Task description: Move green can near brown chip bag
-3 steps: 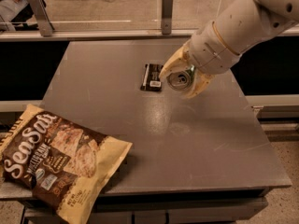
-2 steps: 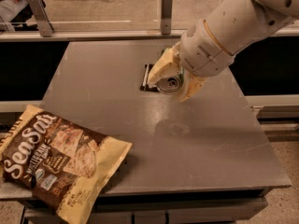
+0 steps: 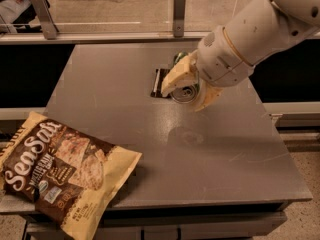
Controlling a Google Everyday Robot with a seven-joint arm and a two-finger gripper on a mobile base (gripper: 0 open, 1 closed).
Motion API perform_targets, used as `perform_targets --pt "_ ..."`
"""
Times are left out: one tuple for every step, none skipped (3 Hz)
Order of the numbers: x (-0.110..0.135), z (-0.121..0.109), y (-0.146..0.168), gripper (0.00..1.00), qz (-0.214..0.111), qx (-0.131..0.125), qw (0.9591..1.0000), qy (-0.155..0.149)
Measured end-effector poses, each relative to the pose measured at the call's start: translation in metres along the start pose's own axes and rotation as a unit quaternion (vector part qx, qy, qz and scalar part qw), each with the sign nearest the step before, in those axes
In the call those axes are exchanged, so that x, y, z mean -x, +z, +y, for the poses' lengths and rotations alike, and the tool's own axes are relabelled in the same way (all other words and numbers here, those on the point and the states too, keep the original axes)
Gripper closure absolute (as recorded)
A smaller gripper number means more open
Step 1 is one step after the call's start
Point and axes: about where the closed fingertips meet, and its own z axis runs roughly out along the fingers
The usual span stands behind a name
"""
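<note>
- The brown chip bag (image 3: 65,176) lies at the lower left of the frame. Its large white lettering reads "Sea Salt", and the smaller print beneath is too fine to read.
- The bag's lower corner hangs past the front and left edges of the desk (image 3: 215,159).
- The green can (image 3: 183,93) is at upper centre with its silver end turned toward the camera. No writing can be read on it.
- The claw (image 3: 189,88), on the white arm reaching in from the upper right, is clamped on the can with a cream finger on either side.
- The can seems to hang clear of the desk, with a soft shadow below it, though the view does not settle this.
- A dark snack bar (image 3: 158,82) lies flat just left of the can. Its label is unreadable.
- A broad stretch of grey desk top separates the can from the bag.
</note>
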Motion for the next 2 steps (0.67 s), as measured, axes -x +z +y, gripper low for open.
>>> perform_targets --pt "0.021 0.008 0.001 1.00 0.021 -0.009 0.9992 -0.033" --pt "0.059 0.019 0.011 1.00 0.017 0.013 0.9948 -0.100"
